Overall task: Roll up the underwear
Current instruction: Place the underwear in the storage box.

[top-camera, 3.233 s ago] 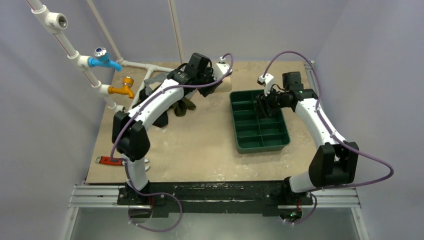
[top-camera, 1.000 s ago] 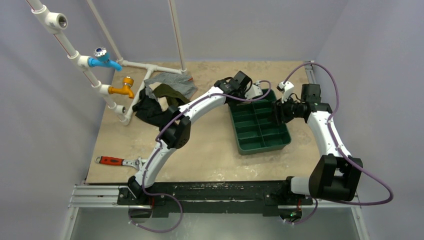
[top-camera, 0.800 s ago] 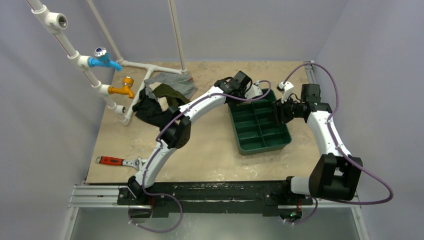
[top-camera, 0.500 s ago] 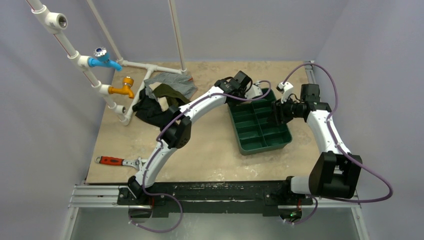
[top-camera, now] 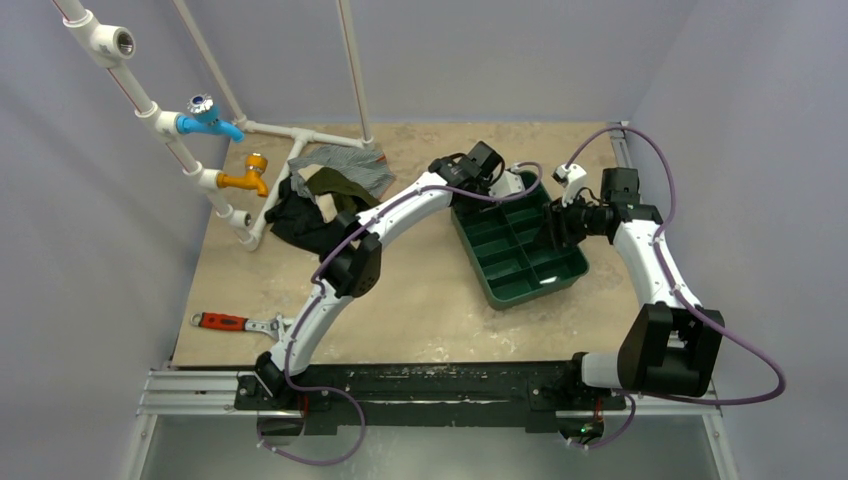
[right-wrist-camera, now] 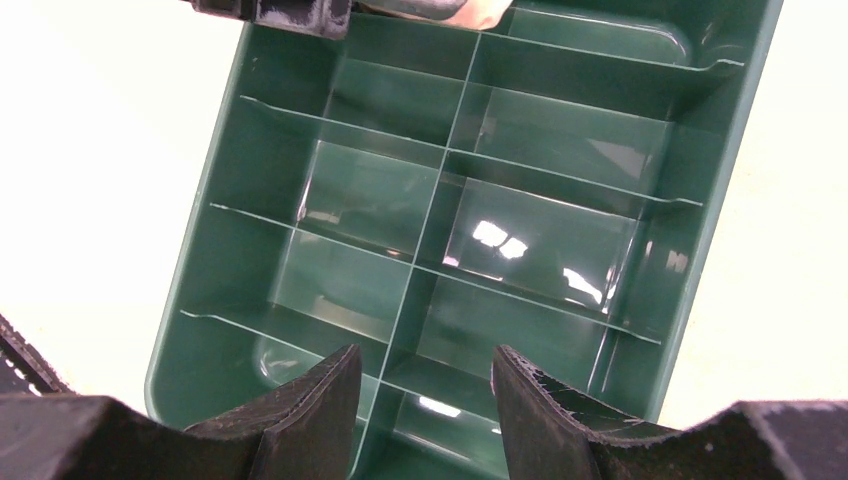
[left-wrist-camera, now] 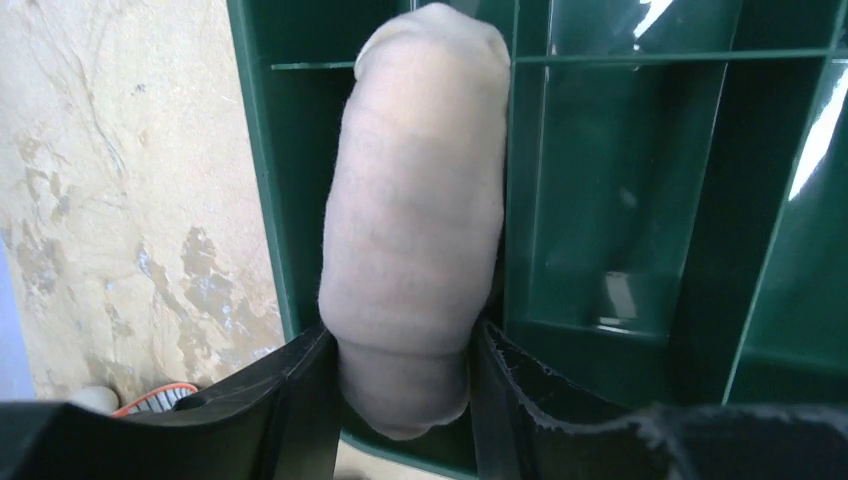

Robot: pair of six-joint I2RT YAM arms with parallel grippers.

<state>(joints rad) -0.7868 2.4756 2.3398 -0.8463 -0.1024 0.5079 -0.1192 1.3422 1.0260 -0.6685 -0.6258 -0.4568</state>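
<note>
Tray (top-camera: 538,289): green, divided; we see it askew.
Wrench (top-camera: 240,322): we find it front-left.
Clothes (top-camera: 320,195): heaped beside pipes (top-camera: 275,128).

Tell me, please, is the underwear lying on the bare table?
No, the left gripper is letting go of the underwear in the green tray.

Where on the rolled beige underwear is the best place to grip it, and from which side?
Grip one end of the underwear, pinching across its width and coming in from that end, as the left gripper did. The roll is a long, soft cylinder, so squeezing its sides likely keeps it rolled.
</note>
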